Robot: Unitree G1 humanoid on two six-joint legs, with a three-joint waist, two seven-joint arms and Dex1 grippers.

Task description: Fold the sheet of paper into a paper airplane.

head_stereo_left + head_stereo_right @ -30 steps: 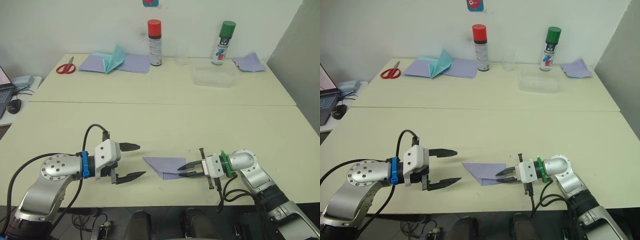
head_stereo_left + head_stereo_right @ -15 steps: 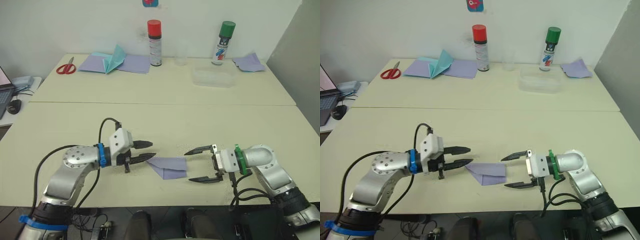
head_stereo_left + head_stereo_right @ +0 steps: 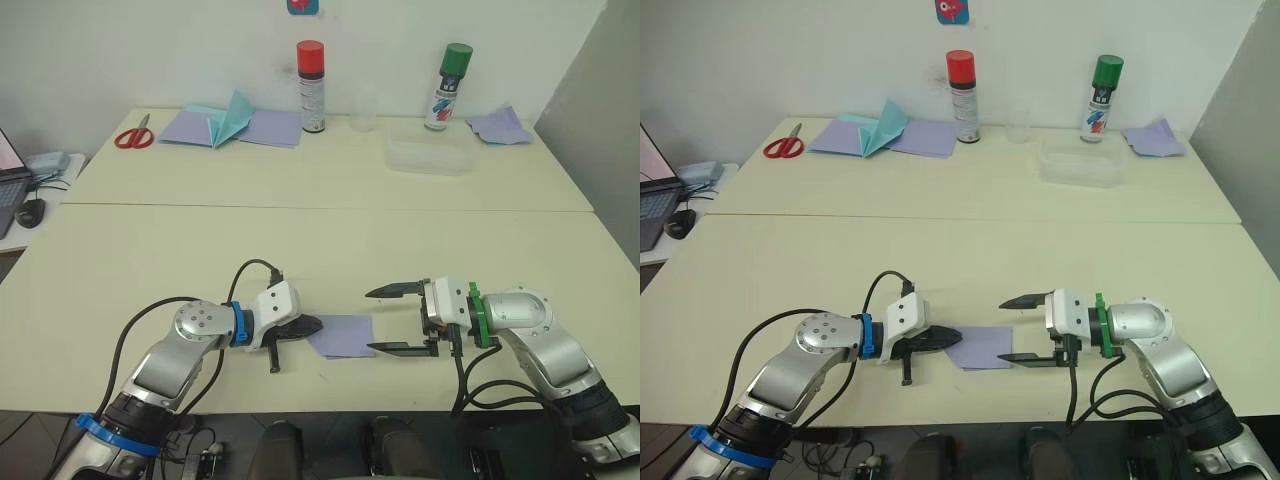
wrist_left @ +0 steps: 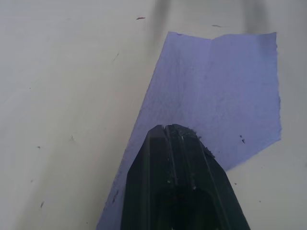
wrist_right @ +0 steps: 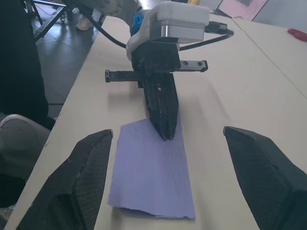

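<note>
Within the last second the left tool [image 3: 308, 325] has closed and now presses its fingertips on the sheet of paper [image 3: 343, 335] at the tabletop [image 3: 300, 250] front, while the right tool [image 3: 385, 320] has released and opened wide, suggesting a crease handover.

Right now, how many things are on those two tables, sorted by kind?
Lilac paper pieces: 4 (near sheet of paper, two wide sheets, crumpled piece)
Teal folded paper: 1
Spray cans: 2 (red cap, green cap)
Scissors: 1
Clear cup: 1
Clear container: 1
Total: 10
</note>
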